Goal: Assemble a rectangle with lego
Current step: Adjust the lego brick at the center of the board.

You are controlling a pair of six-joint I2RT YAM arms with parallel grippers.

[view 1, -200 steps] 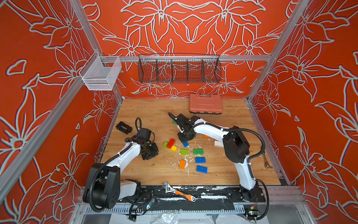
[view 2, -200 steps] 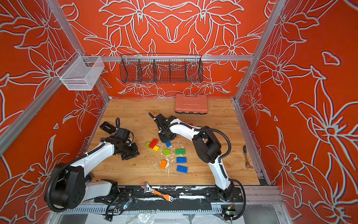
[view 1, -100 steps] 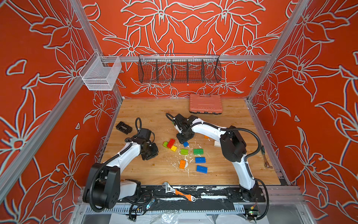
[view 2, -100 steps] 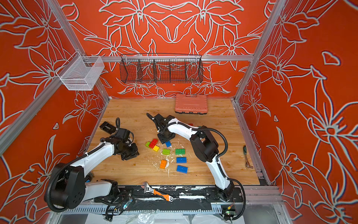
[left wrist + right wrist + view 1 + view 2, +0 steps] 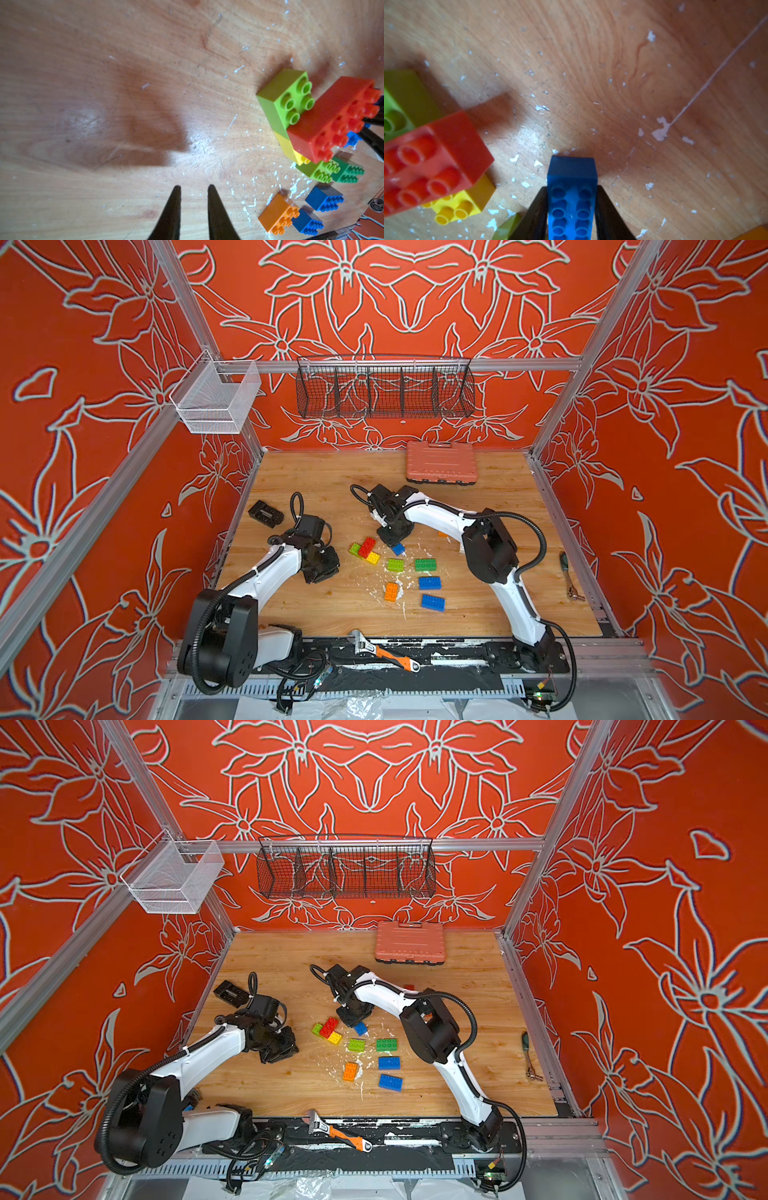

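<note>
We see a scratched wooden tabletop (image 5: 498, 614). Our left gripper (image 5: 194, 187) hovers over bare wood, slightly parted and empty. Our right gripper (image 5: 572, 188) is clamped on a blue studded plastic brick (image 5: 572, 174) near the middle, just beside a red eight-stud brick (image 5: 436, 158) stacked across a lime brick (image 5: 396, 104) and a yellow brick (image 5: 463, 203).

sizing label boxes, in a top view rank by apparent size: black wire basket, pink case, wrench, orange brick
1. black wire basket
2. pink case
3. wrench
4. orange brick
basket hangs higher, maybe nearer the camera: its lead is unsure
</note>
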